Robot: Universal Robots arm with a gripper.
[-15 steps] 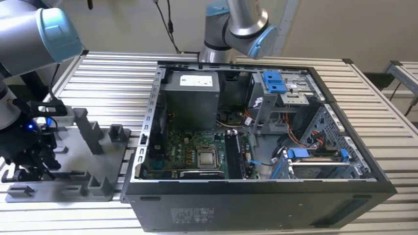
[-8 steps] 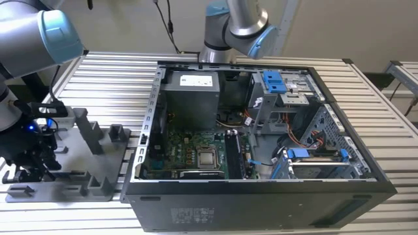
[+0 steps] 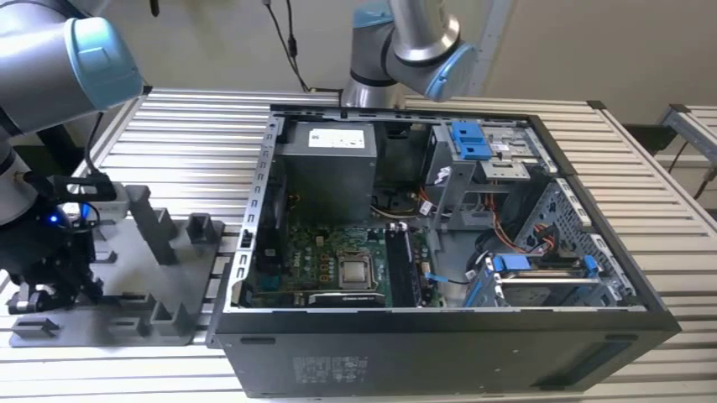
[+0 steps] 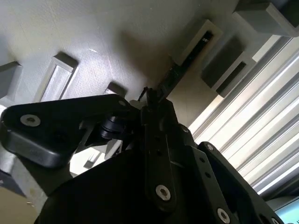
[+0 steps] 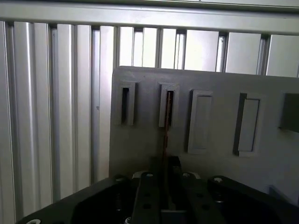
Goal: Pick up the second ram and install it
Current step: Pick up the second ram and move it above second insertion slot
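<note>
My gripper was closing on the edge-on second ram, whose long axis ran from a slot in the fixture plate to the gripper.

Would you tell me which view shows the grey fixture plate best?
The exterior view: it takes in most of the fixture plate with its upright posts, beside the computer case. Both wrist views give close-up parts of its slotted surface.
</note>
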